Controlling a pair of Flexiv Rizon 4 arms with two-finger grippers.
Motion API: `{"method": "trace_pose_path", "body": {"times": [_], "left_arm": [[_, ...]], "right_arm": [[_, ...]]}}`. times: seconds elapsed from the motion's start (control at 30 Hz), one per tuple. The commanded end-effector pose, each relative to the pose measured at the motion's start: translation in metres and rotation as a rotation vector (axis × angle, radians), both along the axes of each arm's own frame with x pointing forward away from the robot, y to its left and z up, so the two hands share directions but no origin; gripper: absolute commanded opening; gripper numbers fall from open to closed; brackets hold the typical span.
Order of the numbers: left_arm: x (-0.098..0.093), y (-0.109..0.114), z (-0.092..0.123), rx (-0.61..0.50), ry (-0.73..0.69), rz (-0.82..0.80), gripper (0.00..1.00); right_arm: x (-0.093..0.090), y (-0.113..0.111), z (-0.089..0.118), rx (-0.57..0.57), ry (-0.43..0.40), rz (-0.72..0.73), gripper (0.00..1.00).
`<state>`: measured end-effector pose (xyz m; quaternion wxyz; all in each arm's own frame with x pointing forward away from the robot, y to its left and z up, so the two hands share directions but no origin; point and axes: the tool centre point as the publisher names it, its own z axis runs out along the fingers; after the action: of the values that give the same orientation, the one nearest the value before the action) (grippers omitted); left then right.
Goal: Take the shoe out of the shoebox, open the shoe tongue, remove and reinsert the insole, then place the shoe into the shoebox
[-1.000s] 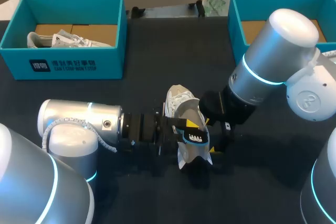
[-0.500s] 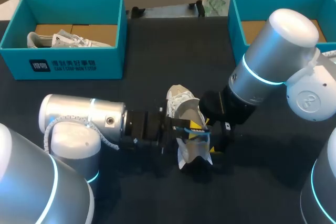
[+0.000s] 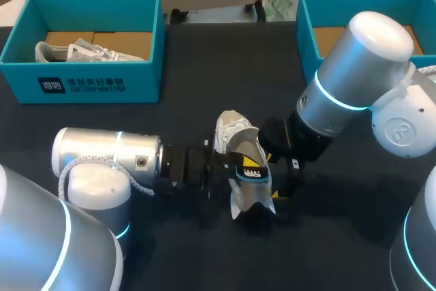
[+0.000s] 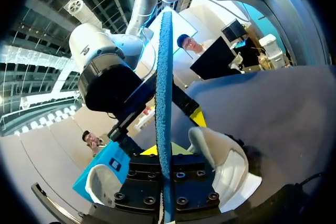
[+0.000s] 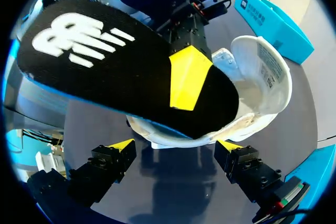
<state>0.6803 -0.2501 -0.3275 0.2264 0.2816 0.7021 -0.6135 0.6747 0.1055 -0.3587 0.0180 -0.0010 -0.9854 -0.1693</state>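
A white shoe [image 3: 235,138] lies tilted on the dark table [image 3: 204,52] near its middle; in the right wrist view the shoe [image 5: 252,77] shows its open inside. The insole [image 3: 252,174], black on top and blue underneath, is over the shoe's heel end with my left gripper [image 3: 245,167] shut on it. In the left wrist view the insole [image 4: 164,103] runs edge-on as a blue strip between that gripper's [image 4: 164,182] fingers. My right gripper [image 5: 173,148] is wide open, its yellow tips on either side just short of the shoe. The insole [image 5: 105,72] hides the shoe's front from it.
A teal shoebox [image 3: 20,39] at the back left holds another pale shoe [image 3: 88,51]. A second teal shoebox [image 3: 306,22] stands at the back right, partly behind my right arm [image 3: 354,73]. Bare dark table lies between the boxes and along the front.
My left gripper's fingers closed on the insole. The left arm nudged right, then back a little, tilting the insole. The right arm and the shoe stayed put.
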Motion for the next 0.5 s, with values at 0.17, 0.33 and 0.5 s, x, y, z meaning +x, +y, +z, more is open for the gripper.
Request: {"method": "trace_pose_path", "body": {"times": [0.17,0.33,0.5], "left_arm": [[0.012,-0.006,-0.012,0.035,-0.082,-0.004,0.0],[0.018,-0.005,-0.018,0.059,-0.119,0.026,0.0],[0.021,-0.004,-0.024,0.079,-0.125,0.04,0.0]], "right_arm": [[-0.001,0.0,-0.001,0.0,-0.002,0.0,1.0],[-0.001,0.0,-0.001,0.0,-0.002,0.0,1.0],[-0.001,0.0,-0.001,0.0,-0.002,0.0,1.0]]}}
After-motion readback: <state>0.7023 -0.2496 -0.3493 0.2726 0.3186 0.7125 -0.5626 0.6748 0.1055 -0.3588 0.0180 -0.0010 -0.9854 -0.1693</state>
